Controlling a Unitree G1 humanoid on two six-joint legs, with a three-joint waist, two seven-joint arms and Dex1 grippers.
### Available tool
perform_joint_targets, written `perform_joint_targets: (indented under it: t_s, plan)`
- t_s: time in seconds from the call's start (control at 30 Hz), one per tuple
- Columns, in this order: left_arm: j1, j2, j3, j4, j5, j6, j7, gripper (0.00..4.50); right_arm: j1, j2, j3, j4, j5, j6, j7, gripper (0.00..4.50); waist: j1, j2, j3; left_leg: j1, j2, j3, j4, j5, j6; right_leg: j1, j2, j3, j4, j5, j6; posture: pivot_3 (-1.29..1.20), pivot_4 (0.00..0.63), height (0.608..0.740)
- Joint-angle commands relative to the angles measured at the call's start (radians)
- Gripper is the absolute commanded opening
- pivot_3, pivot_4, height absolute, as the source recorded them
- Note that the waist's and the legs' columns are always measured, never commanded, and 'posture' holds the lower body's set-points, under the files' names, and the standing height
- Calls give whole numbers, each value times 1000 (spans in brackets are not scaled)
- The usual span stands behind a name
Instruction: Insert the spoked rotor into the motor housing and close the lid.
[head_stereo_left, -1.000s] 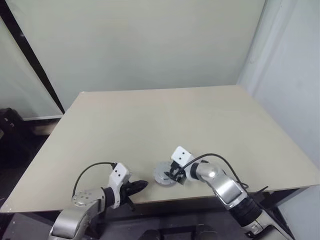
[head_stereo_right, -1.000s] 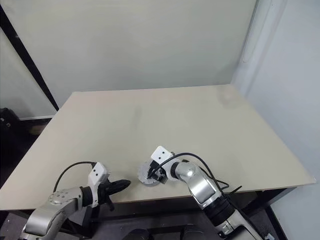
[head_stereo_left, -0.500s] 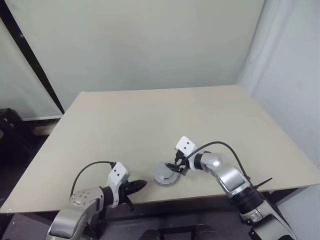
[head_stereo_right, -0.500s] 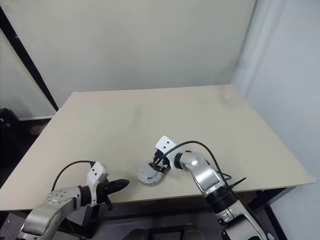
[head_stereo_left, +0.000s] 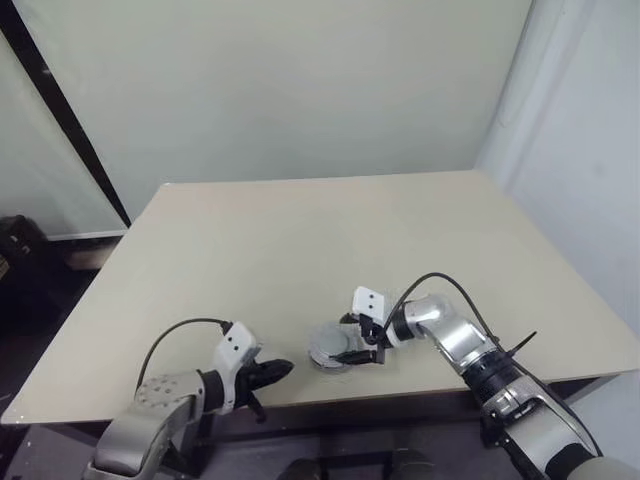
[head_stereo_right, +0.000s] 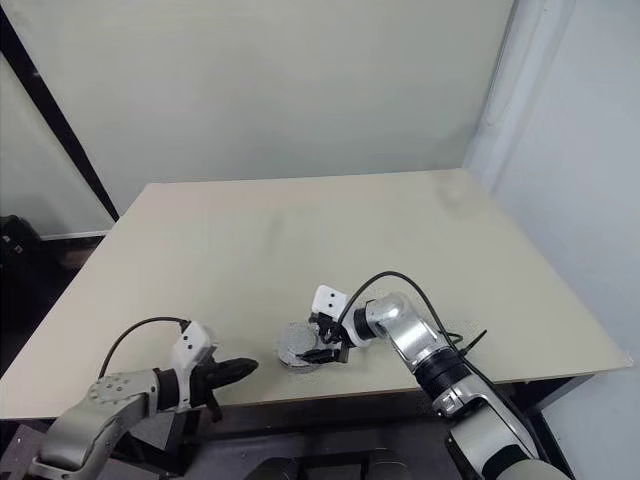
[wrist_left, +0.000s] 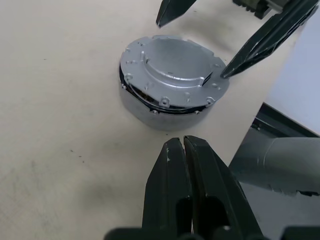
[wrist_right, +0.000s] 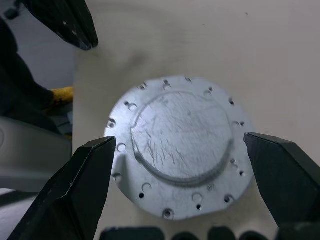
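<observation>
Surface: plain beige surface against a pale wall, bare apart from one part near the front edge, roughly in the middle.

Motor housing: short silver drum sitting flat. No copper windings showing, so it looks closed up to me.

Lid: flat grey plate with small holes round the rim and a raised centre, lying on top of the housing. The left wrist view shows a thin dark gap on one side, so I can't swear it's fully seated.

Spoked rotor: presumably inside under the lid, but that's just my guess.

What changed: a second ago the right gripper came at the part from the near right with the forearm angled up from the front edge. Now the elbow has swung out to the right and the wrist has turned, so it points left across the part. The housing itself hasn't budged.

Right gripper: jaws wide, one finger each side of the lid with the tips right at the rim, but it's straddling and not pinching.

Left gripper: jaws pressed together, empty, parked at the front edge left of the housing, tips aimed at it but clearly short of touching. Hasn't really moved.

My read: assembly's basically done, and the new wrist angle looks like lining up for a final squeeze or press on the lid.
</observation>
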Motion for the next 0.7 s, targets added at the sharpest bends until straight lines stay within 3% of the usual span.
perform_joint_targets:
  t_s: [0.03,0.4,0.5,0.57,0.7]
  plan:
    - [4,19,27,-49,-23,3,-7,41,-50,25,-10,33,-5,-50,18,4500,0,0,0,0,1,0,0,0,0,0,0,0,0,0,-1,0,0,740]
    - [28,17,32,-75,-20,13,6,41,-99,88,-13,184,-47,-99,22,4500,0,1,1,1,1,0,0,0,0,0,1,0,0,1,-2,0,0,740]
    - [32,17,34,-74,-19,10,8,0,-104,99,-22,211,-50,-97,20,3924,0,1,1,1,1,0,0,0,0,0,2,0,1,2,-4,0,0,740]
    - [31,15,33,-72,-17,8,9,0,-106,101,-28,226,-48,-92,22,3311,0,1,1,1,1,0,0,0,0,0,2,0,1,3,-4,0,0,740]
    - [19,9,26,-62,-13,3,14,0,-110,102,-38,250,-50,-83,14,3278,0,1,1,2,1,0,0,0,0,1,2,0,1,3,-4,0,0,740]
